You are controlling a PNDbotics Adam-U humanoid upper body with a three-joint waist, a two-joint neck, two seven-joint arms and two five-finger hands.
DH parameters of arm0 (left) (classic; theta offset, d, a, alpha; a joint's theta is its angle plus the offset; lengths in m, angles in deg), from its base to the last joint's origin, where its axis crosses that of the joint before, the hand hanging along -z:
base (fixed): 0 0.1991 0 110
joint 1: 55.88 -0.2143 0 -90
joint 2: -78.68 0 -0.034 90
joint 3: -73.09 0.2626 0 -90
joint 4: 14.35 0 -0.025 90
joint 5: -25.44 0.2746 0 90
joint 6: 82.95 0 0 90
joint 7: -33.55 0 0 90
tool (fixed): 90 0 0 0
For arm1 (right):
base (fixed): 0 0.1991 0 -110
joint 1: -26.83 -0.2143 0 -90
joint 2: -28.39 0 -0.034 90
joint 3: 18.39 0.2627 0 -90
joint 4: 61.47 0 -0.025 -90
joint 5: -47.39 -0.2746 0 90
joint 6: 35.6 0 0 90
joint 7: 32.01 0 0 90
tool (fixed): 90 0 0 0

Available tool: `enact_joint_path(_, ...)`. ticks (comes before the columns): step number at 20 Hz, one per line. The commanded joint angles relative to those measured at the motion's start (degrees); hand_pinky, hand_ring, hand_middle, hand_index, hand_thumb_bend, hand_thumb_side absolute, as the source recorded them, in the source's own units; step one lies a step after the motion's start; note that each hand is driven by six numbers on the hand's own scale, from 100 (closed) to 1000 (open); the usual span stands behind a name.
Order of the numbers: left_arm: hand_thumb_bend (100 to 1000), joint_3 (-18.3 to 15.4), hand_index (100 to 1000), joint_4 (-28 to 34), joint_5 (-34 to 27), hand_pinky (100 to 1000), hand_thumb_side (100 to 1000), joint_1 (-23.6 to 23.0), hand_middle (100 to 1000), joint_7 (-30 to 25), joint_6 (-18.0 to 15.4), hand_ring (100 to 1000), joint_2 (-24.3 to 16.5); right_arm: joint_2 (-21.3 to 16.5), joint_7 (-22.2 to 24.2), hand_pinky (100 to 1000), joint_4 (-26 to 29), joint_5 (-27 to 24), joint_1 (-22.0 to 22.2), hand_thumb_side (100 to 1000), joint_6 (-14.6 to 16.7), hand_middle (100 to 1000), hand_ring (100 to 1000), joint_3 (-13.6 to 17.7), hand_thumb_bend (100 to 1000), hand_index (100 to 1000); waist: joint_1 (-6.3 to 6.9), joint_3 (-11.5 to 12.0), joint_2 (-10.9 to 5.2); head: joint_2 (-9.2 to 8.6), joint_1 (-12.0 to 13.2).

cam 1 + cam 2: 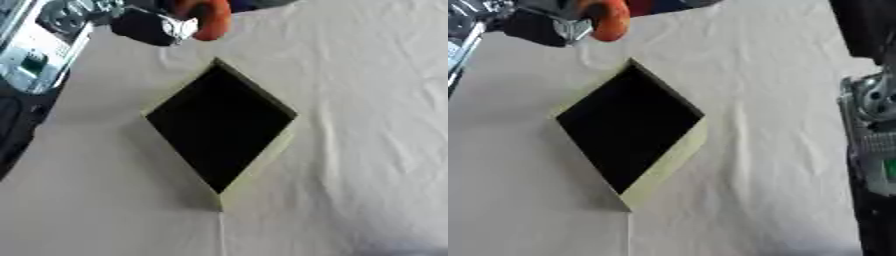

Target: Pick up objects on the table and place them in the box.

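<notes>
The place reads as a robotics lab or test bench rather than a home. A table is draped with a plain white cloth (367, 100), creased and otherwise bare, as a staged work surface. In the middle of the frame sits a single open box (278, 150) with a dark interior. Silver and black robot arm housing (872, 145) with exposed joints fills the right edge, and similar machinery (39, 45) occupies the upper left.

We see even, soft, bright light on white cloth (350, 100). Both views blurred throughout, edges smeared. Box (219, 122) interior reads near black, no detail. Faint shadow at box's lower left. Glare on the left gripper's metal fingertip.
</notes>
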Motion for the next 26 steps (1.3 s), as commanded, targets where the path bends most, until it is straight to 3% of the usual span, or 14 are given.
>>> enact_joint_path(1, 100, 0.74, 557, 3.01, 0.28, 321, 380, -0.14, 494, -0.64, -0.34, 494, -1.27, -0.1, -0.38, 701, 0.86, 0.19, -0.57, 765, 0.05, 596, 820, 0.53, 100, 762, -0.41, -0.03, -1.2, 0.42, -0.04)
enact_joint_path(6, 100, 2.43, 558, 3.23, -0.7, 318, 432, -3.09, 493, -1.75, -0.89, 490, -1.23, -0.01, -0.56, 700, 0.86, -0.04, -0.52, 767, 0.04, 596, 820, 0.55, 100, 762, -0.45, -0.37, -0.92, 0.47, -0.03)
enact_joint_path(16, 100, 2.05, 564, 0.53, 1.26, 318, 421, -9.61, 495, -2.02, 1.02, 485, 5.19, 0.0, -0.99, 697, 0.86, -0.34, -0.1, 768, -0.15, 595, 820, 0.86, 100, 760, -0.73, -0.17, -0.56, 0.36, -0.11)
enact_joint_path(26, 100, 2.53, 580, -7.36, 11.94, 346, 388, -10.54, 513, 1.08, -3.3, 510, 10.72, 0.31, -1.11, 693, 0.86, -0.68, 0.12, 773, -0.24, 594, 818, 0.86, 100, 758, -0.93, -0.42, -0.29, 0.12, 0.33)
